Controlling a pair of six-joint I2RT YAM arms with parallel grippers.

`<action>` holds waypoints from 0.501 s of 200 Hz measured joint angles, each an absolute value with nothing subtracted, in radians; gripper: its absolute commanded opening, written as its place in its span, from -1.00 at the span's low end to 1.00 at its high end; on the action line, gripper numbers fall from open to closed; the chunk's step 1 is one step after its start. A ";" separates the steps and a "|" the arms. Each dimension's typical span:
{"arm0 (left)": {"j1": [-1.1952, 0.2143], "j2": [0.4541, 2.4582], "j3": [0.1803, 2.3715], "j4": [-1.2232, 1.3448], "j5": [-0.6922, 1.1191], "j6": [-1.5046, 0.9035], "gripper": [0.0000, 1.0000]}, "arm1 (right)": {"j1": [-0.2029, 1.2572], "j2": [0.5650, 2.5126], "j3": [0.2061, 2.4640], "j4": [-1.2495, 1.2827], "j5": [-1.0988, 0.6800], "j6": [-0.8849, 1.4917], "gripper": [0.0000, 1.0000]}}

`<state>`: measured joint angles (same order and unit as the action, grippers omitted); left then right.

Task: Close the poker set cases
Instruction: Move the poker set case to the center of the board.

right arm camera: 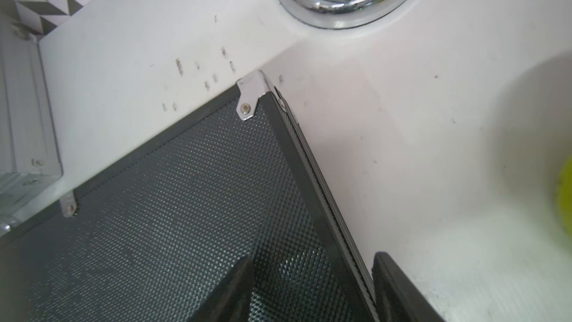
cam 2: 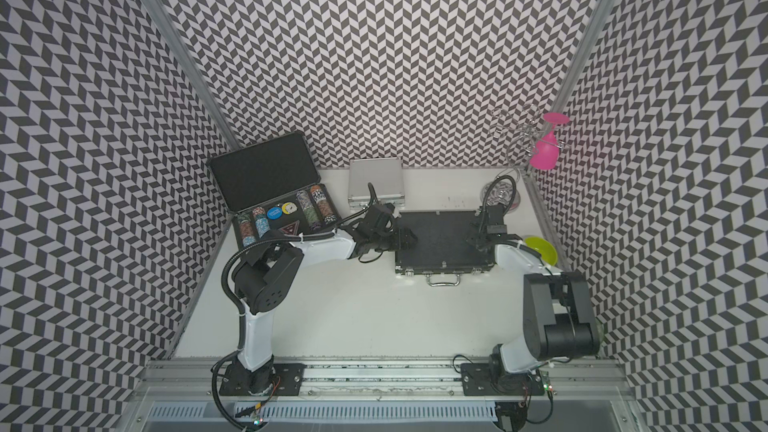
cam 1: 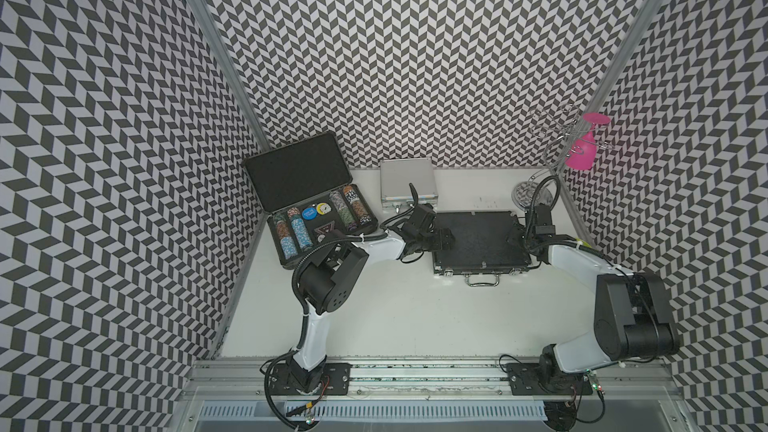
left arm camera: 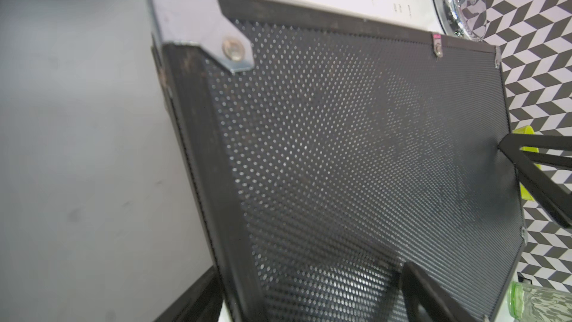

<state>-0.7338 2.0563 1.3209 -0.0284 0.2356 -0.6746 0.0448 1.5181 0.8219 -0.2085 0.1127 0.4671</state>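
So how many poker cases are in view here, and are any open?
3. The large black case stands open at the left; the small silver case lies shut at the back; the black case with silver fittings lies lid down mid-table. None seems hidden.

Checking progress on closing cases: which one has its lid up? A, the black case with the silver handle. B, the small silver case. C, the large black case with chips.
C: the large black case has its lid raised, chips showing; the small silver case and the silver-handled black case lie shut.
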 measured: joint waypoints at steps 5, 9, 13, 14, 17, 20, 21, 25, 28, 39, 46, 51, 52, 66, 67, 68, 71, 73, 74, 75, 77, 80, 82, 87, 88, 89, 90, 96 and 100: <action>-0.736 2.064 1.332 -0.031 0.236 -0.674 0.77 | 0.040 1.518 0.822 -0.208 0.117 0.466 0.25; -0.738 2.070 1.341 -0.033 0.236 -0.674 0.77 | 0.035 1.518 0.822 -0.209 0.121 0.465 0.26; -0.740 2.077 1.349 -0.032 0.235 -0.674 0.77 | 0.033 1.518 0.823 -0.209 0.126 0.464 0.26; -0.741 2.078 1.351 -0.032 0.235 -0.674 0.77 | 0.032 1.518 0.824 -0.209 0.126 0.464 0.26; -0.742 2.082 1.356 -0.032 0.235 -0.674 0.77 | 0.029 1.518 0.825 -0.209 0.128 0.464 0.26; -0.744 2.085 1.361 -0.032 0.235 -0.675 0.77 | 0.027 1.518 0.826 -0.210 0.129 0.462 0.26; -0.744 2.086 1.362 -0.032 0.235 -0.675 0.77 | 0.027 1.518 0.826 -0.210 0.130 0.460 0.26; -0.745 2.090 1.368 -0.031 0.235 -0.675 0.77 | 0.025 1.518 0.828 -0.213 0.134 0.458 0.27; -0.746 2.094 1.372 -0.031 0.235 -0.674 0.77 | 0.023 1.519 0.830 -0.216 0.136 0.456 0.27; -0.749 2.101 1.381 -0.030 0.236 -0.674 0.77 | 0.021 1.519 0.837 -0.229 0.143 0.452 0.28; -0.751 2.105 1.386 -0.030 0.236 -0.674 0.78 | 0.020 1.519 0.843 -0.240 0.145 0.448 0.28; -0.751 2.106 1.388 -0.030 0.237 -0.674 0.79 | 0.019 1.520 0.846 -0.247 0.147 0.446 0.29; -0.752 2.107 1.389 -0.030 0.237 -0.674 0.79 | 0.019 1.520 0.847 -0.248 0.147 0.446 0.29; -0.753 2.109 1.390 -0.024 0.237 -0.674 0.82 | 0.018 1.520 0.857 -0.268 0.149 0.437 0.31; -0.753 2.109 1.390 -0.024 0.237 -0.673 0.82 | 0.018 1.521 0.858 -0.270 0.150 0.437 0.30; -0.753 2.109 1.390 -0.023 0.237 -0.674 0.82 | 0.018 1.521 0.858 -0.270 0.150 0.437 0.31; -0.753 2.109 1.390 -0.023 0.237 -0.674 0.83 | 0.018 1.521 0.860 -0.274 0.150 0.435 0.31; -0.754 2.109 1.390 -0.023 0.237 -0.673 0.83 | 0.018 1.521 0.861 -0.277 0.150 0.434 0.31; -0.754 2.109 1.390 -0.023 0.237 -0.673 0.84 | 0.018 1.521 0.862 -0.278 0.150 0.434 0.31; -0.754 2.109 1.390 -0.023 0.237 -0.673 0.84 | 0.018 1.521 0.862 -0.279 0.150 0.434 0.31; -0.754 2.109 1.390 -0.023 0.237 -0.672 0.85 | 0.018 1.521 0.863 -0.281 0.150 0.433 0.32; -0.754 2.109 1.390 -0.023 0.237 -0.671 0.85 | 0.018 1.521 0.864 -0.284 0.150 0.432 0.32; -0.754 2.109 1.389 -0.022 0.237 -0.670 0.86 | 0.018 1.521 0.865 -0.287 0.150 0.431 0.32; -0.754 2.106 1.387 -0.022 0.236 -0.667 0.87 | 0.018 1.520 0.867 -0.292 0.150 0.429 0.32; -0.754 2.106 1.386 -0.021 0.237 -0.667 0.87 | 0.018 1.520 0.868 -0.293 0.150 0.428 0.33; -0.754 2.106 1.385 -0.020 0.237 -0.667 0.87 | 0.018 1.520 0.868 -0.295 0.150 0.427 0.33; -0.754 2.105 1.384 -0.020 0.237 -0.666 0.87 | 0.018 1.520 0.869 -0.295 0.150 0.427 0.33; -0.754 2.100 1.377 -0.015 0.239 -0.661 0.88 | 0.019 1.519 0.872 -0.305 0.149 0.424 0.34; -0.754 2.096 1.371 -0.015 0.242 -0.656 0.88 | 0.019 1.518 0.874 -0.312 0.149 0.423 0.34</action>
<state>-0.7544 2.0956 1.3708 -0.0154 0.2417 -0.6559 0.0185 1.5177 0.8742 -0.3119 0.1486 0.4229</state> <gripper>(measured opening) 0.933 0.664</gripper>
